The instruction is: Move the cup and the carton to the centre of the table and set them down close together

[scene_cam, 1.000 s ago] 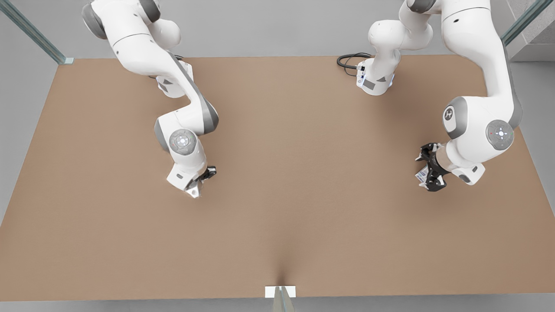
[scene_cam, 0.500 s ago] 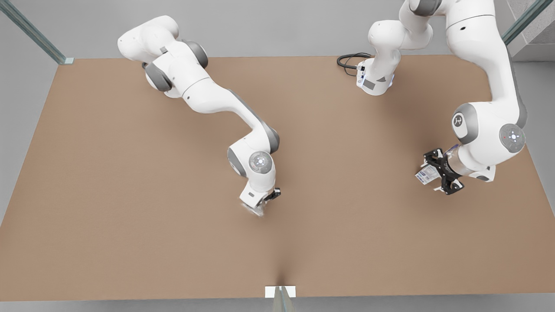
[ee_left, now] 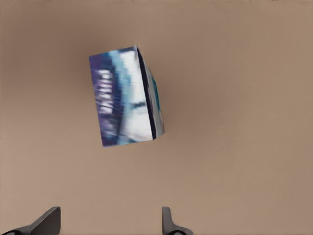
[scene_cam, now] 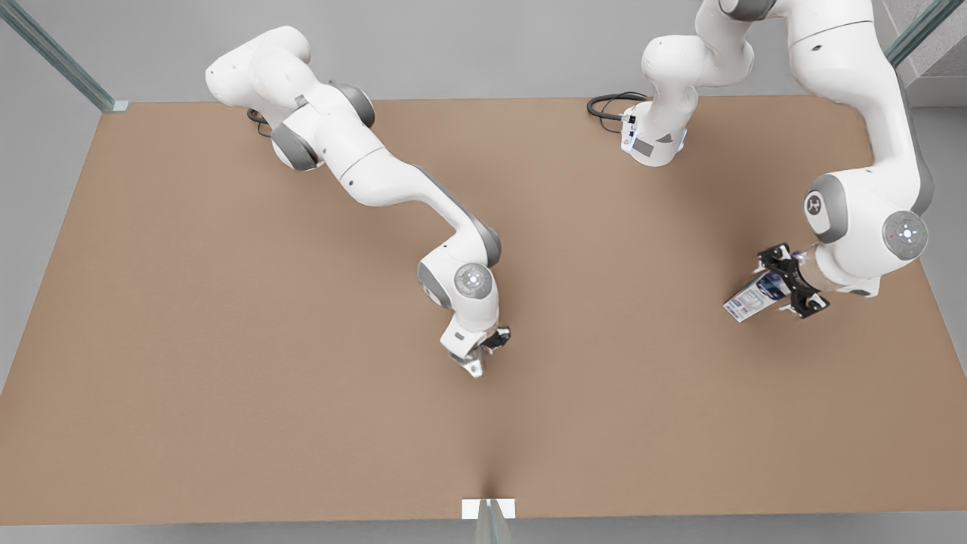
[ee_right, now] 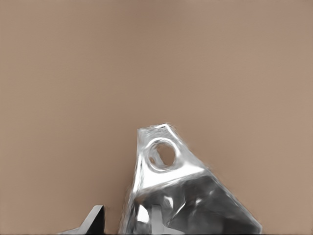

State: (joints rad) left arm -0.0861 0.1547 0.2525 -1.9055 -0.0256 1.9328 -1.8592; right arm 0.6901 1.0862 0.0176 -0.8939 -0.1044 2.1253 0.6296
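Your left pincer [scene_cam: 782, 291] is the one at the front view's right, over the desk [scene_cam: 227, 340] near its right edge. In the left wrist view its two dark fingertips [ee_left: 46, 223] stand well apart, and the carton [ee_left: 128, 96] lies beyond them, apart from both, tilted over the tan surface; you cannot tell from these views whether it rests on the desk or is off it. In the front view the carton [scene_cam: 752, 297] shows white and blue just beside that pincer, leaning out toward the desk's middle. Your right pincer [scene_cam: 483, 355] is near the centre of the desk, slightly toward the front view's lower half. It is clamped on the cup [scene_cam: 472, 366], which shows as a small silvery shape at the pincer's tip. In the right wrist view the cup [ee_right: 181, 196] sits close up, shiny and faceted, with one dark fingertip [ee_right: 94, 221] just beside it. The cup and the carton are well apart.
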